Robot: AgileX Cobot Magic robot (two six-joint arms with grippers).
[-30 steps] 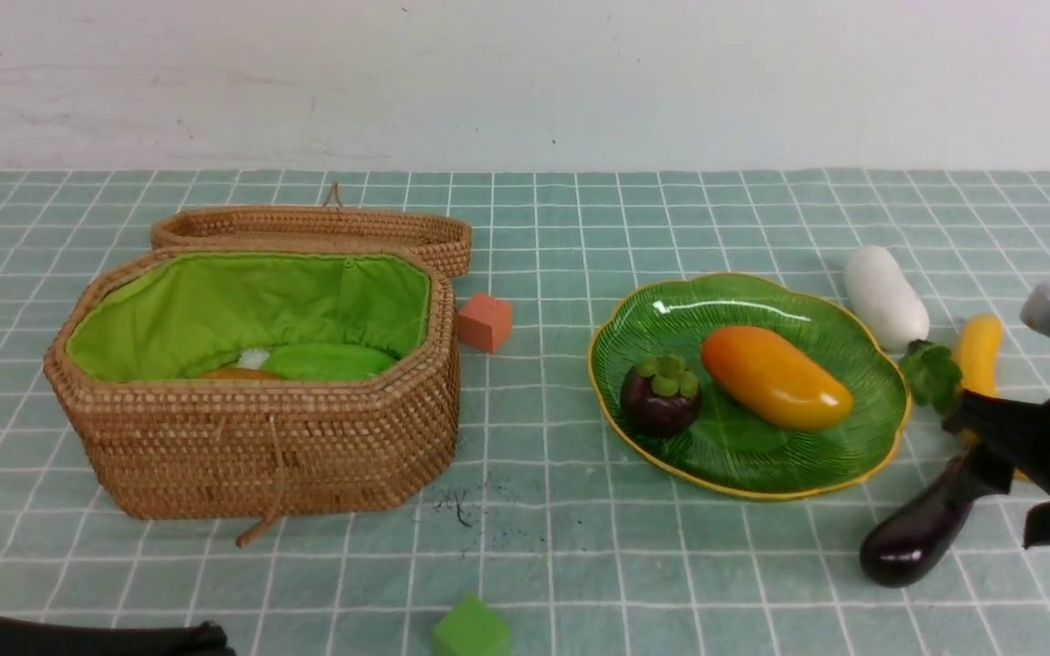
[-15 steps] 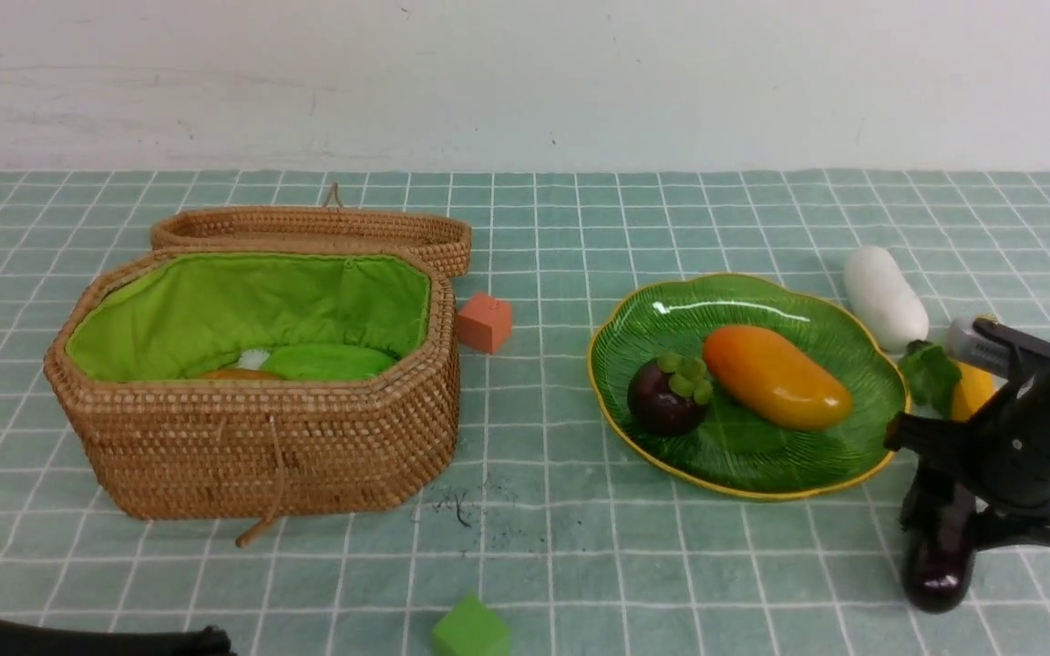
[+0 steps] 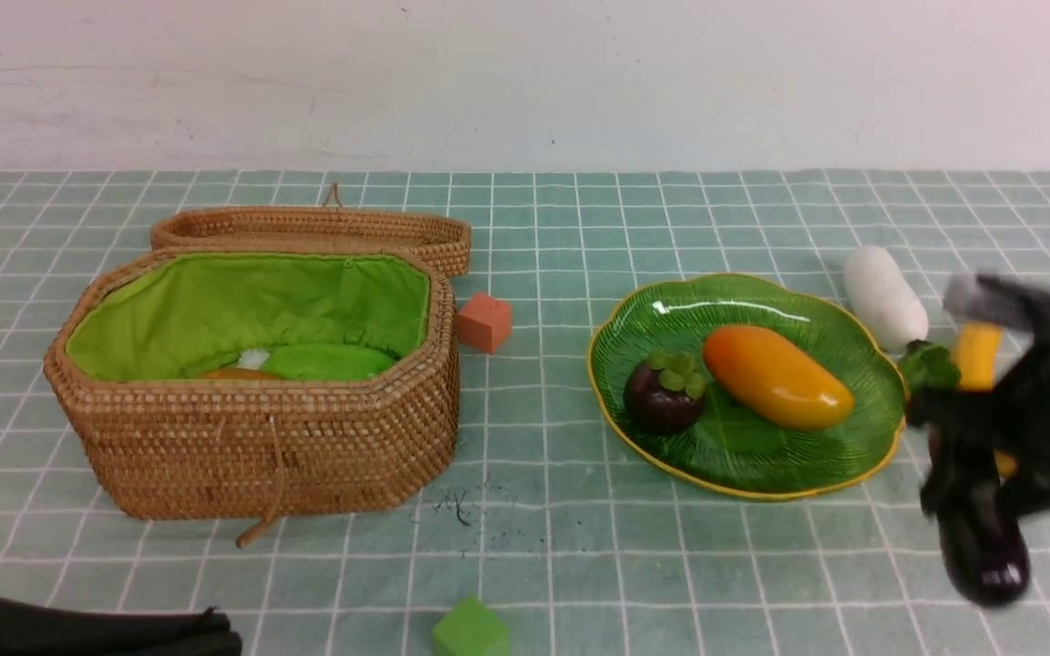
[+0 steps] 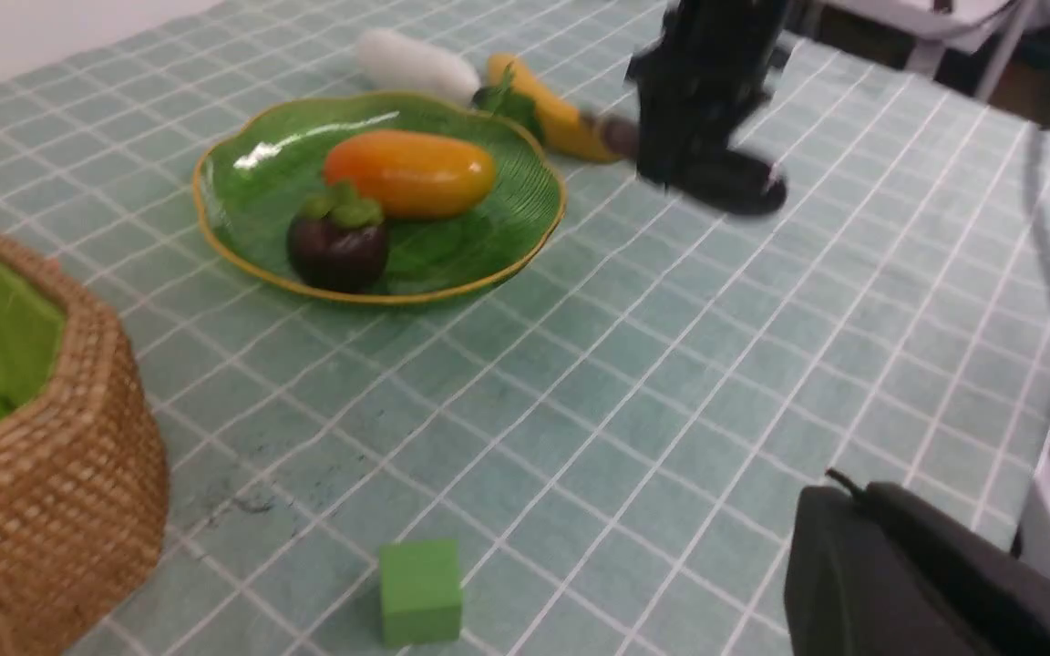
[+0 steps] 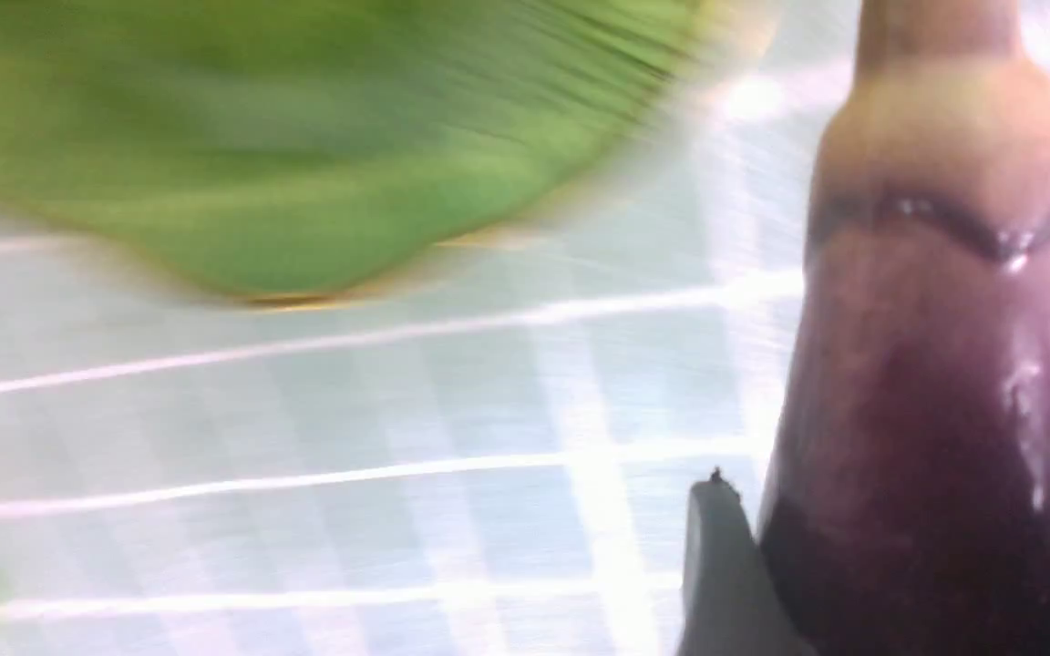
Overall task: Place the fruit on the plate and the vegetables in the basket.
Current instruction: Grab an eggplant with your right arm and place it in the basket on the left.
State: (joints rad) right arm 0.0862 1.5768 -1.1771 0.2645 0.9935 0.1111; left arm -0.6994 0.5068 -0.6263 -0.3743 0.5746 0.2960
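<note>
The right fingers (image 5: 716,565) grasp the eggplant (image 3: 985,556), a glossy, dark-purple, club-shaped piece with a paler tan neck. It lies nearly level in the grip, round end toward the front, at the right side of the table (image 3: 580,556), near the plate (image 3: 753,495). The arm there is blurred in the front view.

The plate is shallow green glass, ribbed like a leaf, with a wavy yellow rim. On it lie a smooth oval orange-yellow mango (image 3: 776,378) and, just beside it, a round dark-purple mangosteen (image 3: 664,394) with a knobbly green cap. Past the plate's right side rest a matte white radish (image 3: 885,296) with crinkled green leaves and a yellow banana (image 3: 976,355), partly hidden by the arm.

On the left stands the oblong woven wicker basket (image 3: 252,456), its lid (image 3: 306,228) folded back and its inside lined with bright green cloth. A light-green gourd (image 3: 329,362) and a sliver of orange potato (image 3: 233,373) show inside. An orange-red cube (image 3: 485,322) sits just beside the basket, and a green cube (image 3: 470,629) lies near the front.

The left fingers (image 4: 871,565) are clenched together, well above the table at the near left. The table wears a teal cloth with a white grid.
</note>
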